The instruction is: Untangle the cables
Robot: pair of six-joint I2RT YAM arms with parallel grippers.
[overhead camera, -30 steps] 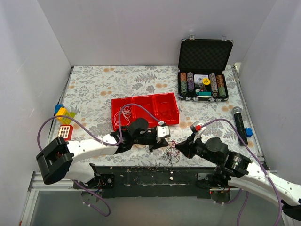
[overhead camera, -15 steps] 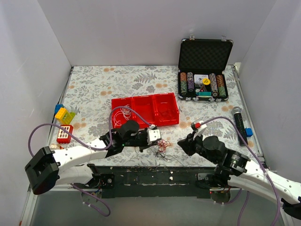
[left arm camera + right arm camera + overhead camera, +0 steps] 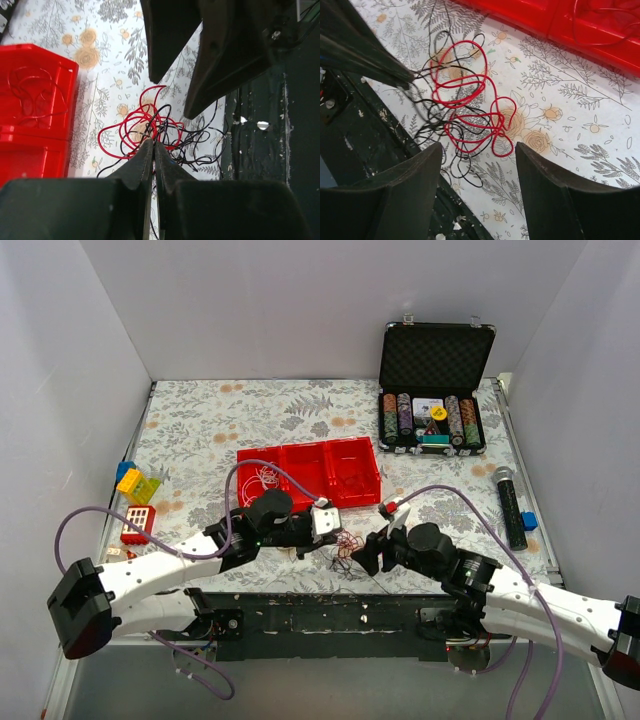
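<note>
The right end effector (image 3: 366, 554) has swung left along the near edge of the bench (image 3: 200, 430) and spread its fingers, which now hang wide apart over the cables (image 3: 465, 107). The left end effector (image 3: 153, 146) has its jaws pressed together at the tangle's rim, apparently pinching a black strand. The red-and-black knot lies mid near edge, before the red tray (image 3: 300, 465). A strand is being singled out. Next, the right should descend, close on one red loop and draw it away gently.

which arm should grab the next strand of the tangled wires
Right: the right claw hangs open over the thin red and black wire tangle; the left claw is shut on it.
</note>
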